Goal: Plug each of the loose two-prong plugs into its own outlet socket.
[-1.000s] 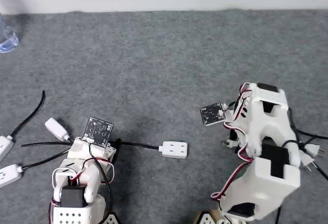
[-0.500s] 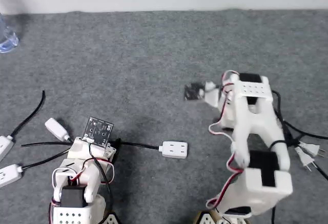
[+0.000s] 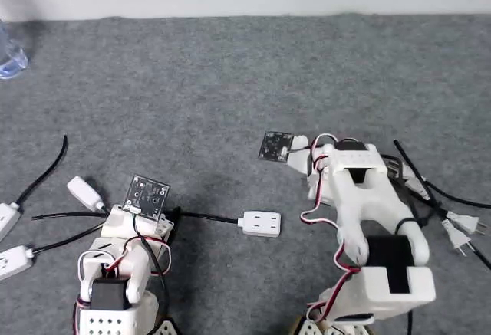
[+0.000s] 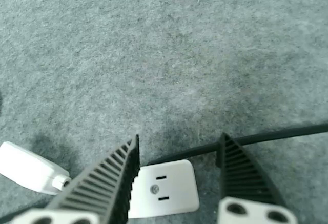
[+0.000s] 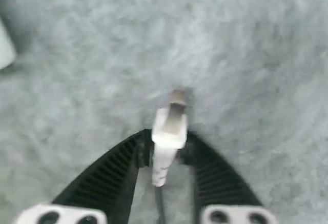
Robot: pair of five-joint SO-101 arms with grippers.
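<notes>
On the table (image 3: 230, 82), right of its middle, your right gripper (image 5: 166, 138) is clamped on a white plug (image 5: 170, 121). Near the front left corner, your left gripper (image 4: 179, 141) stands with jaws apart over a socket (image 4: 163, 189) lying face up, and two loose plugs (image 3: 454, 221) lie by the right edge

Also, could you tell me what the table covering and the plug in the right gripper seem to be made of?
The table covering: probably grey felt or low-pile carpet, matte, fuzzy. The plug in the right gripper: apparently smooth white moulded plastic, dull metal-looking prong.
</notes>
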